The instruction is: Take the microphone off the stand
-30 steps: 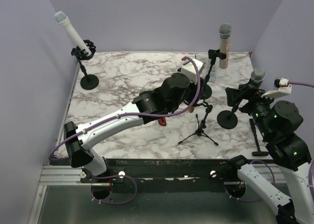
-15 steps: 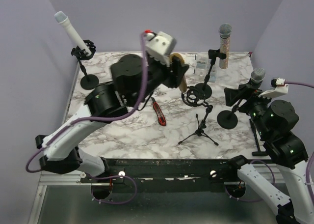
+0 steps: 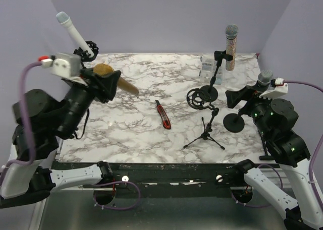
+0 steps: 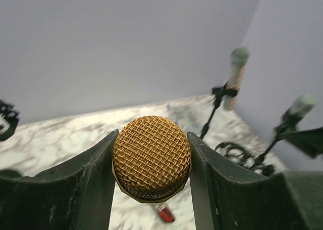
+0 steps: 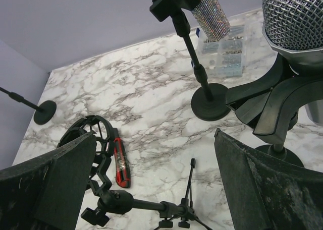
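Microphone [image 4: 151, 158] with gold mesh head, pinched between the left gripper's [image 3: 108, 82] fingers [image 4: 91, 184] and held high over the table's [image 3: 141, 134] left side, well apart from the empty shock mount [image 3: 198, 98] on the tripod stand [image 3: 204, 133]; judged free of it. Right gripper [image 3: 241, 97] spread wide, holding nothing, beside the silver microphone [image 3: 265, 77], probably parked clear of the lift.

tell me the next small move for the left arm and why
Probably lower the gold microphone to the table and release it: the left gripper holds it in the air, and the shock mount on the tripod stand sits empty.
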You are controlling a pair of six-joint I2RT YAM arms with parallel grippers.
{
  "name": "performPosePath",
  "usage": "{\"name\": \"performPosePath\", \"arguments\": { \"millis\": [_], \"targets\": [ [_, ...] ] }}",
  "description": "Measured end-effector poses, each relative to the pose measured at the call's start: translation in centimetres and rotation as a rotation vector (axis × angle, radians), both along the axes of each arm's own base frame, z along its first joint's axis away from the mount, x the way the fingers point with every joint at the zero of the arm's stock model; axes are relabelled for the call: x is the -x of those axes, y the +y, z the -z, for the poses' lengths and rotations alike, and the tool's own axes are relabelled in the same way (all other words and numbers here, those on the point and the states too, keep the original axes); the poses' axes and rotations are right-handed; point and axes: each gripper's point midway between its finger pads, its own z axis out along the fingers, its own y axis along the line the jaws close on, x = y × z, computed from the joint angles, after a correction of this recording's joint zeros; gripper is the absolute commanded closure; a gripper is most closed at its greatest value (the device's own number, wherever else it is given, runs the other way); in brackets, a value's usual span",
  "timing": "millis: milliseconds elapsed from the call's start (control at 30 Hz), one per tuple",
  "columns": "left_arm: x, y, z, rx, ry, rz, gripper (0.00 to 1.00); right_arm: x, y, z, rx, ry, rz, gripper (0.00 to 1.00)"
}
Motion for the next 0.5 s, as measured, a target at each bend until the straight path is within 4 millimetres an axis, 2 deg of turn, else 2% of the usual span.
{"name": "performPosePath", "arguments": {
  "millis": [100,167,267,333,500],
  "targets": [
    [-2.0,-0.6,5.1,-0.14,0.105,-0.084,1.0,0.0,0.0,0.0,-0.004,-0.001,0.001,0.0],
    [-3.8,-1.1,10.1,-0.265,0.205,-0.146,1.0,0.0,0.0,0.2,-0.009,0.001,0.0,0.0],
    [-5.7,-0.8,16.0,-0.399,0.335,-0.221,1.0,0.0,0.2,0.6,-0.013,0.011,-0.006,0.0],
    [-7.1,0.1,20.6,-0.487,0.449,-0.281,1.0,-0.1,0.3,0.7,-0.014,0.015,-0.01,0.0],
    [-8.7,2.5,27.2,-0.537,0.654,-0.353,1.0,-0.1,0.4,0.8,-0.013,0.02,-0.011,0.0]
  ]
}}
